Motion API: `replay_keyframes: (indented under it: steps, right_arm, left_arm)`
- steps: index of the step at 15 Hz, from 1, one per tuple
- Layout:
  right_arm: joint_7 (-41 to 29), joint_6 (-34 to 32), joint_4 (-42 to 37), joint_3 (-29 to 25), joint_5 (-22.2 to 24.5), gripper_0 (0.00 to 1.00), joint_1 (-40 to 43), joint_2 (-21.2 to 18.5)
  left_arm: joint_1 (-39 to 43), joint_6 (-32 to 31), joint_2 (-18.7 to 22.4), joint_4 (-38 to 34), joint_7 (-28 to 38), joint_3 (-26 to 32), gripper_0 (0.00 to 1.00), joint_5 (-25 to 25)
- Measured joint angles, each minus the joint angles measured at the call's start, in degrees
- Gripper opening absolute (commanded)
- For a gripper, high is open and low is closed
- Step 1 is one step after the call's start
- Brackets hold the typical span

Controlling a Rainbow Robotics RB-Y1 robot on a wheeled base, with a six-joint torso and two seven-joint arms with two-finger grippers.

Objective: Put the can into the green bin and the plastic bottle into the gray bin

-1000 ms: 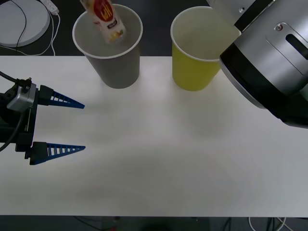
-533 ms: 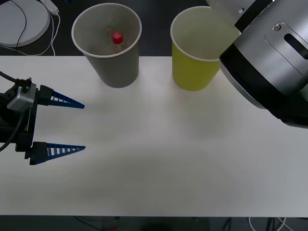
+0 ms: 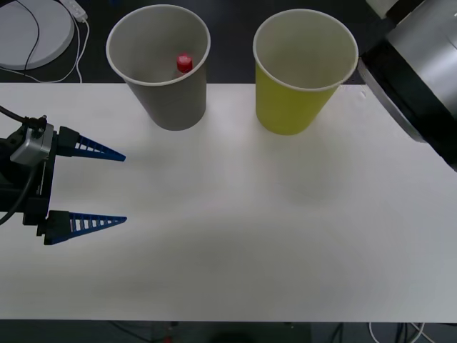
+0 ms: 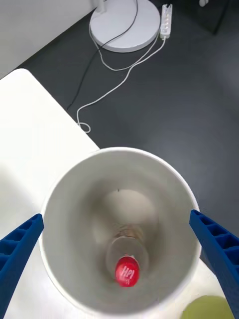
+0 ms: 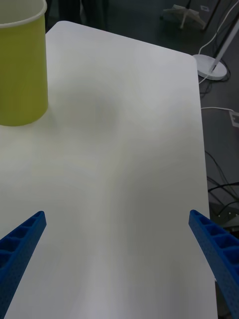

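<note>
The left tool point(image 3: 91, 187) hangs well above the desk point(image 3: 250, 236) near its left edge, its two blue ribbed fingers point(image 3: 93, 149) spread wide apart and pointing across the desk toward its middle, gripping nothing. The right arm's point(image 3: 414, 78) thick silver and black body stands high over the desk's far right corner. In the right wrist view the right tool point(image 4: 119, 259) has its blue fingers point(image 4: 20, 249) parted wide and empty.

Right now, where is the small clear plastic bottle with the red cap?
Inside the large gray tapered bin, cap up: the small clear plastic bottle stands at its bottom, left of the yellow-green bin.
</note>
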Motion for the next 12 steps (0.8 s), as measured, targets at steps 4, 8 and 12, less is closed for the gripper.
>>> replay_keyframes:
  steps: [4,8,12]
  right_arm:
    - [1.21,-6.08,-14.26,0.02,-5.72,1.00,5.56,-8.70]
    - [1.21,-7.68,-30.29,0.03,-12.04,1.00,12.86,-18.31]
    - [2.18,-7.69,-45.14,-2.13,-16.80,1.00,21.24,-27.48]
  left_arm:
    - [0.00,0.00,0.00,0.00,0.00,0.00,1.00,0.00]
    - [0.00,0.00,0.00,0.00,0.00,0.00,1.00,0.00]
    - [0.00,0.00,0.00,0.00,0.00,0.00,1.00,0.00]
